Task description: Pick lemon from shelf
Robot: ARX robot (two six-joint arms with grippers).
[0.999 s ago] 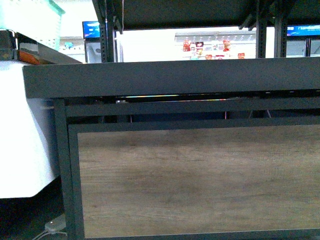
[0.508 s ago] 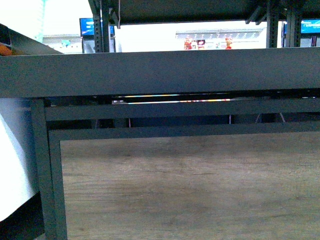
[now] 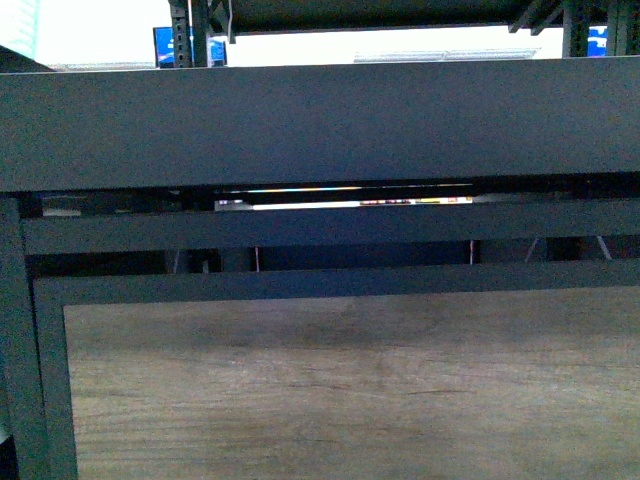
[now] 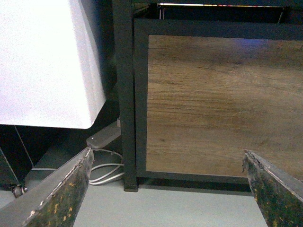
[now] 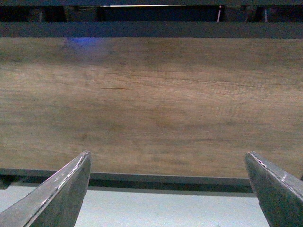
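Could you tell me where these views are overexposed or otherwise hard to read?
Front view: the store behind the shelf is blown out white. Left wrist view: the white surface glares. Right wrist view: the wood panel is evenly lit.

You're in a shop, pretty sure: there's a big black display shelf (image 3: 320,120) with a wood-grain front panel (image 3: 350,390). Behind it you've got slotted racking posts (image 3: 180,25), a blue sign (image 3: 161,45) and bright retail-style lighting.
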